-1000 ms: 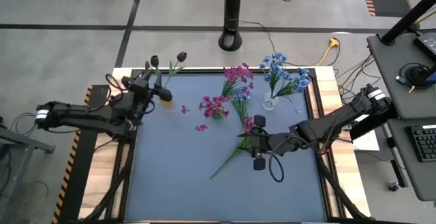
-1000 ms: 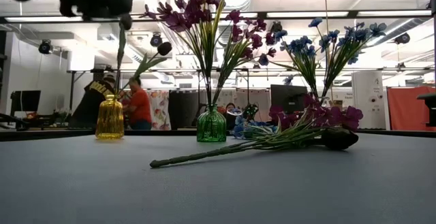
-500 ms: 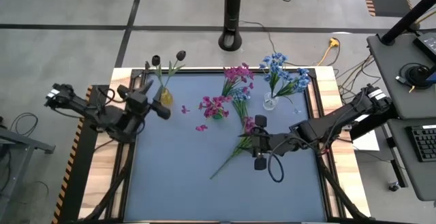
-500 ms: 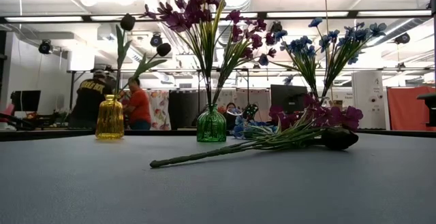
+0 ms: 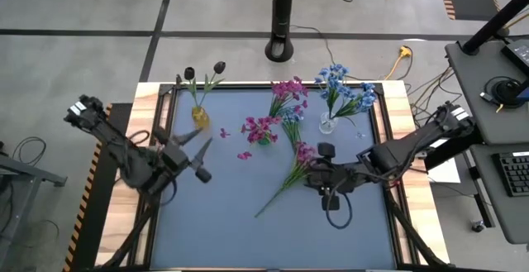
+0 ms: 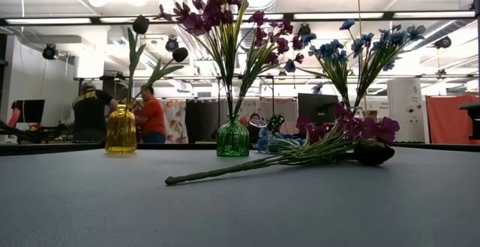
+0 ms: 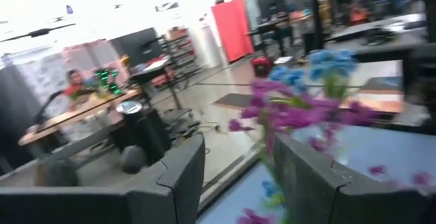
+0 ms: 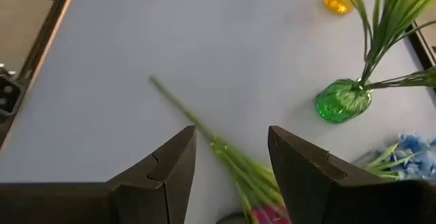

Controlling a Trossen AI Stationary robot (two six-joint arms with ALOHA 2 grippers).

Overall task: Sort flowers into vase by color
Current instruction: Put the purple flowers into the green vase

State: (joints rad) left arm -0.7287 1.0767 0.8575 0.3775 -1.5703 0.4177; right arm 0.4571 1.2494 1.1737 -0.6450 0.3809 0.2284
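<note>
A loose magenta flower sprig (image 5: 285, 181) lies flat on the grey table top, its stem end toward the near edge and its blooms (image 6: 352, 129) toward the far right. My right gripper (image 5: 310, 175) hovers open above its bloom end, tipped downward; the stem (image 8: 204, 132) shows below the gap between the fingers, untouched. My left gripper (image 5: 202, 162) is open and empty at the table's left, pointing level toward the right. Dark buds (image 5: 204, 70) stand in the yellow vase (image 5: 200, 116), magenta flowers in the green vase (image 5: 263, 136), and blue flowers (image 5: 343, 90) in a clear vase (image 5: 328, 126).
Loose magenta petals (image 5: 245, 155) lie on the table between the yellow and green vases. The three vases stand in a row along the far edge. People stand in the room beyond the table (image 6: 150, 115). The near half of the table top (image 5: 248, 239) holds only the sprig's stem end.
My left gripper has drawn away from the yellow vase toward the near edge, swinging round until it points right. The dark-bud stems stay standing in the vase. My right gripper has tipped further downward and shifted slightly right above the sprig, which has not moved.
</note>
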